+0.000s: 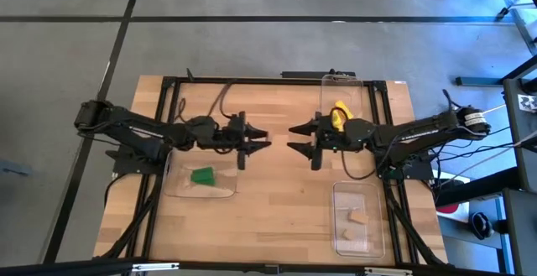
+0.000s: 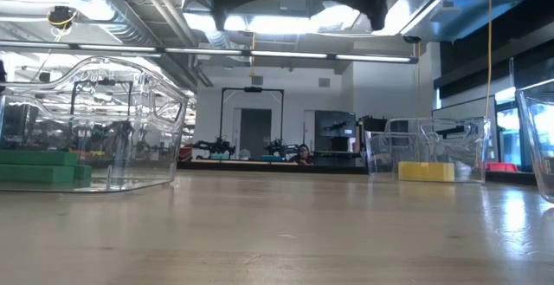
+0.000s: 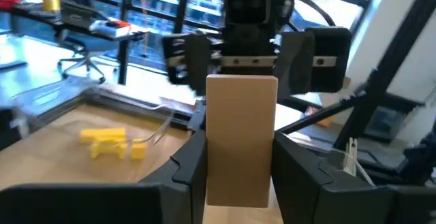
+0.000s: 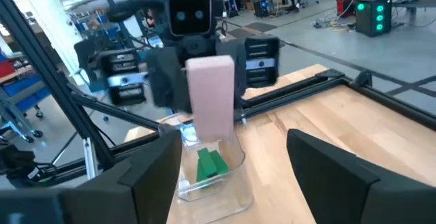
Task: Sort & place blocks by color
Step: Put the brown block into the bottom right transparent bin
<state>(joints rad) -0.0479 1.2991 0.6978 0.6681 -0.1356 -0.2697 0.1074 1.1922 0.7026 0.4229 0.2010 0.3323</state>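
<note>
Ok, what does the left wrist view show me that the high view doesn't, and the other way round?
Only the left wrist view: a tan block held upright between the left gripper fingers; the high view does not show it clearly.
Only the high view: the green blocks in the tray on the left arm's side and loose tan blocks in the tray on the right arm's side.
Both: the right gripper, open and facing the left one, and the yellow blocks behind it.

Take the wooden table (image 1: 277, 200) as your landmark: three clear plastic trays sit on it, one at its left side (image 1: 178, 184), one at the far edge (image 1: 359, 91), one near its front-right corner (image 1: 359, 238).
</note>
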